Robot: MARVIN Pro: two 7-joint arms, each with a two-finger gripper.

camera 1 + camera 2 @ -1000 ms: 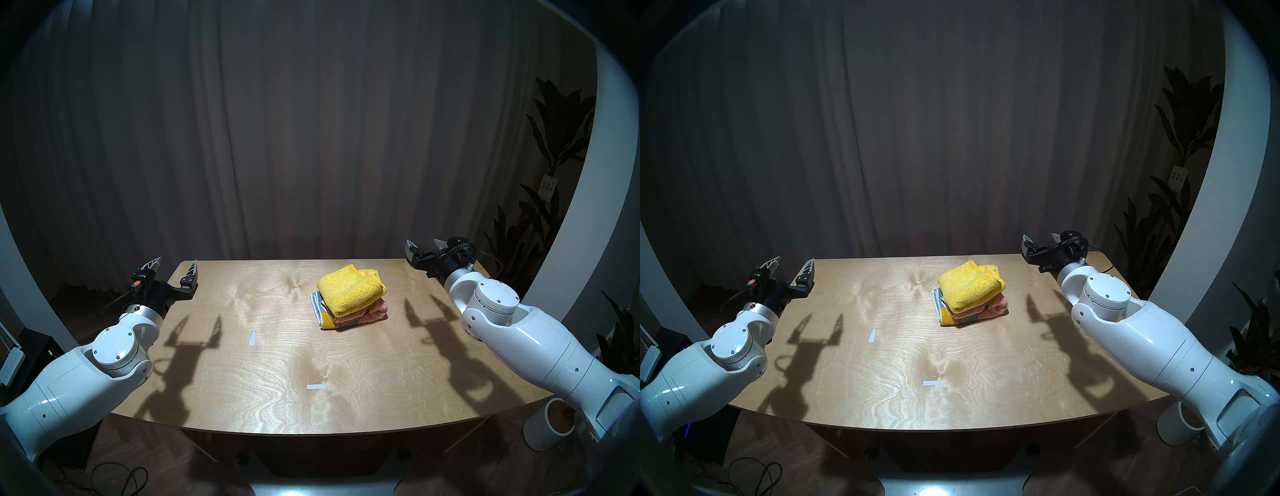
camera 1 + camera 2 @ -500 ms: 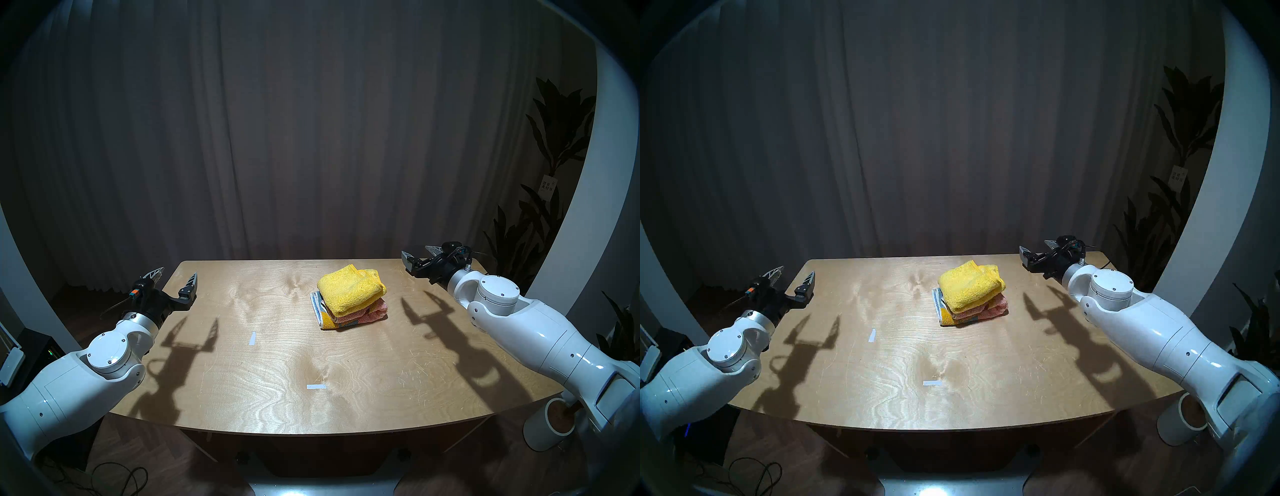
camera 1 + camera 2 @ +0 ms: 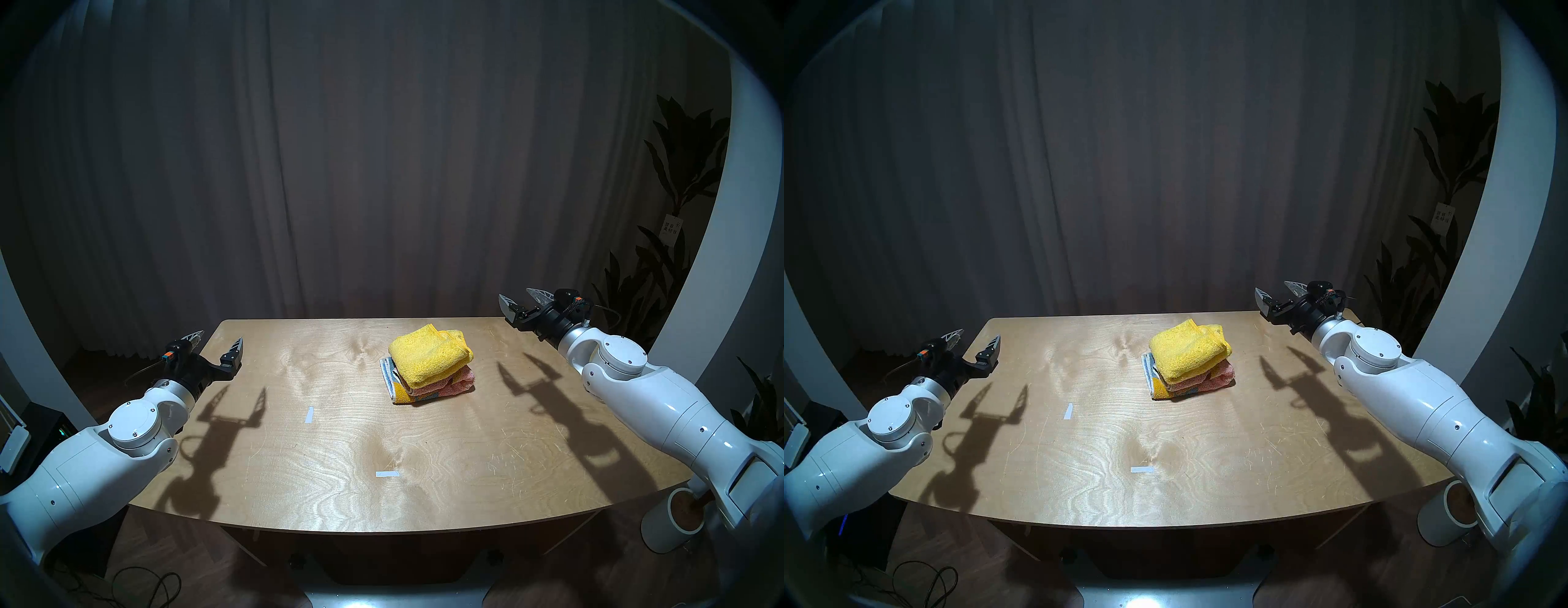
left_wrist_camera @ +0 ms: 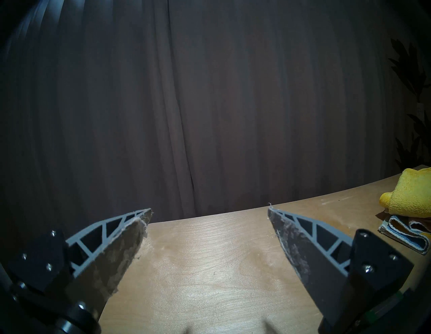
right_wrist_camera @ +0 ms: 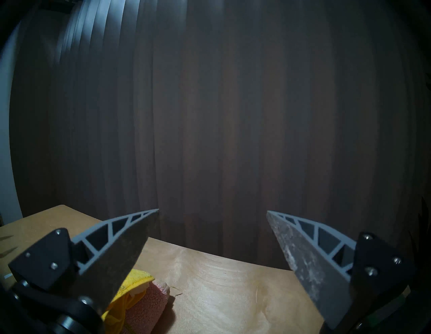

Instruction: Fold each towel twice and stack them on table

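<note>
A folded yellow towel [image 3: 428, 354] [image 3: 1187, 350] lies on top of a folded pink towel [image 3: 441, 386] [image 3: 1202, 382] with a blue band, right of the middle of the plywood table [image 3: 339, 446]. My left gripper [image 3: 219, 337] [image 3: 977, 337] hangs open and empty over the table's left edge, far from the stack. Above the far right corner my right gripper [image 3: 518, 296] [image 3: 1275, 288] is open and empty too. The left wrist view has the yellow towel [image 4: 410, 193] at its right edge, over the pink towel [image 4: 403, 233]. In the right wrist view the stack [image 5: 144, 303] shows behind the left finger.
Two white tape marks [image 3: 309, 415] [image 3: 387, 474] lie on the tabletop. A dark curtain [image 3: 382, 170] hangs behind the table. Plants [image 3: 674, 212] stand at the back right. A white cylinder [image 3: 670, 524] stands on the floor by the right front corner.
The left arm sank slightly toward the table's left edge. The right arm swung outward to the right and its gripper stayed at about the same height. The towels stayed still.
</note>
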